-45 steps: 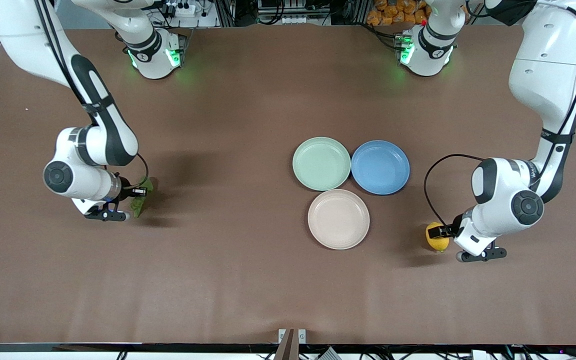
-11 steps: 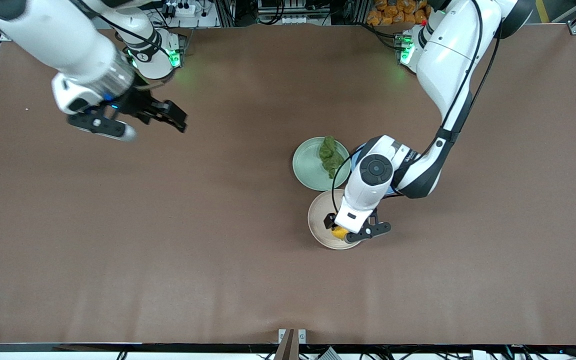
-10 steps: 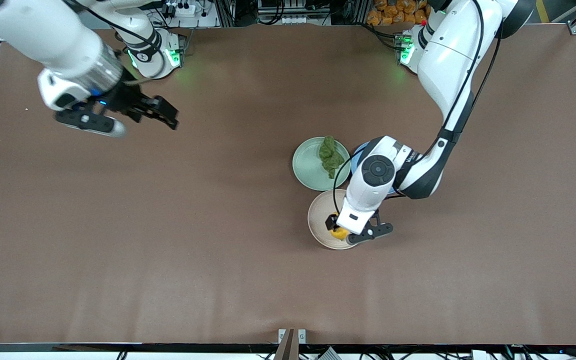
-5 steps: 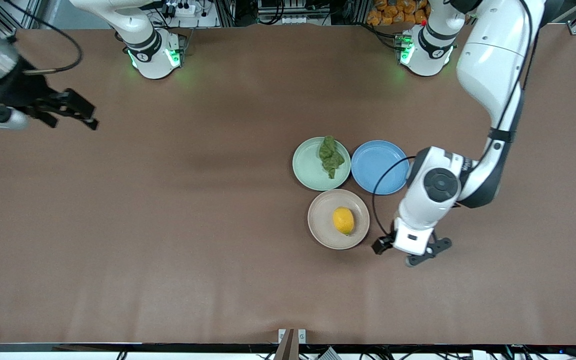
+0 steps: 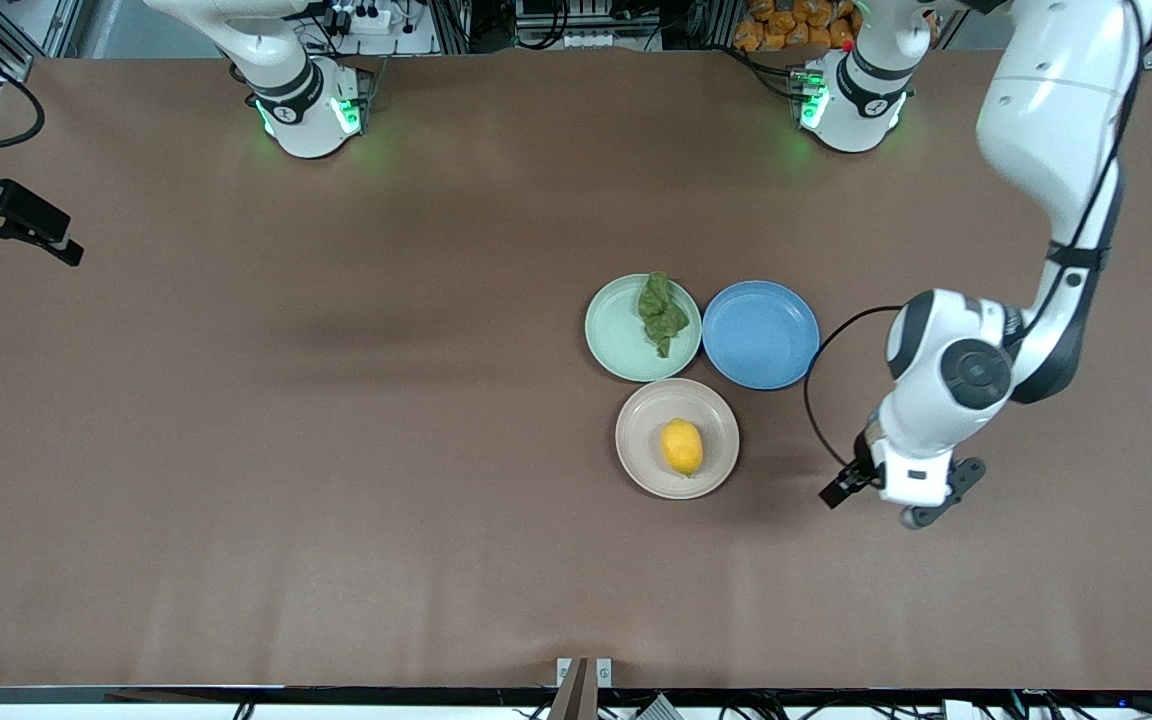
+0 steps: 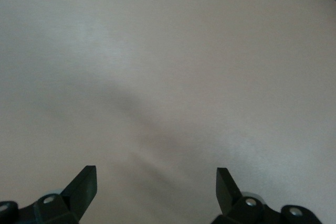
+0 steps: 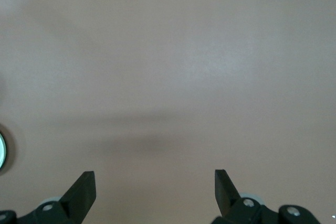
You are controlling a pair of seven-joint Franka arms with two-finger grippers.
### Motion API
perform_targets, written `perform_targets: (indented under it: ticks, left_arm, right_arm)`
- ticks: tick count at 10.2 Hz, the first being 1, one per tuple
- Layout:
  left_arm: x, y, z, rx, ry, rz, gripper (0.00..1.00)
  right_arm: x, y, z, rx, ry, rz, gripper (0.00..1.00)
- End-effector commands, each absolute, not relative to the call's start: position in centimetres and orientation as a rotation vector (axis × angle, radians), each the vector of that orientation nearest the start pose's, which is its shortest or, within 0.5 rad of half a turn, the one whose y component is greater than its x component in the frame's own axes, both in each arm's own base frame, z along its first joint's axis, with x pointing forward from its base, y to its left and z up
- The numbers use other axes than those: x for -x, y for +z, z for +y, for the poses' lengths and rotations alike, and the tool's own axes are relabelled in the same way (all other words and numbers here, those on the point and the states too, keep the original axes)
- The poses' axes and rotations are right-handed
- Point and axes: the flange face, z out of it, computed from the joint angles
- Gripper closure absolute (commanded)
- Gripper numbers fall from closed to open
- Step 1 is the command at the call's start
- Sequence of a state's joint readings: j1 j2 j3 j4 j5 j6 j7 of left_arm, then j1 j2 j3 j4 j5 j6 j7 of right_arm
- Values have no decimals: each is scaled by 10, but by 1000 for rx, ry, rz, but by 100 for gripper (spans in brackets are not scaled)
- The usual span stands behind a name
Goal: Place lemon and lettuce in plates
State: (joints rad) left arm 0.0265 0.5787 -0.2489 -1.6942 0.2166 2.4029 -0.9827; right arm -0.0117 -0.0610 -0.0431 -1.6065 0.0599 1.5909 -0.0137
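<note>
The yellow lemon (image 5: pixel 682 446) lies in the beige plate (image 5: pixel 636 440). The dark green lettuce (image 5: pixel 662 312) lies in the mint green plate (image 5: pixel 616 335), toward the blue plate's side. My left gripper (image 5: pixel 848 486) is open and empty, low over bare table beside the beige plate, toward the left arm's end. In the left wrist view it (image 6: pixel 156 182) shows only bare table between its fingers. My right gripper (image 5: pixel 48 232) is open and empty, up over the table's edge at the right arm's end. In the right wrist view it (image 7: pixel 155 182) shows bare table.
An empty blue plate (image 5: pixel 761 334) sits beside the mint plate and touches it, toward the left arm's end. The three plates form a tight cluster. The brown table mat (image 5: pixel 336 450) spreads around them.
Both grippers carried the lettuce and lemon to the plates and let go. In the last half second the left gripper drew away from the beige plate; the right gripper swung out to the table's end.
</note>
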Motion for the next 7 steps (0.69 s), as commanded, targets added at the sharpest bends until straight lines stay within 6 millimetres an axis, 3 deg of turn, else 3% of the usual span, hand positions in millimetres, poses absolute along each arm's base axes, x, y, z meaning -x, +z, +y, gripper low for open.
perform_targets:
  ticks: [1, 4, 7]
  left_arm:
    - [-634, 310, -116, 3034, -191, -1111, 0]
    - [-606, 320, -124, 3042, -175, -1087, 0]
    - [-608, 328, -125, 3052, -195, -1072, 0]
  right_arm:
    - [-547, 628, -26, 3086, -11, 59, 0]
    - [-557, 608, -25, 3088, 42, 44, 0]
    - [-556, 617, -30, 3105, 7, 60, 0]
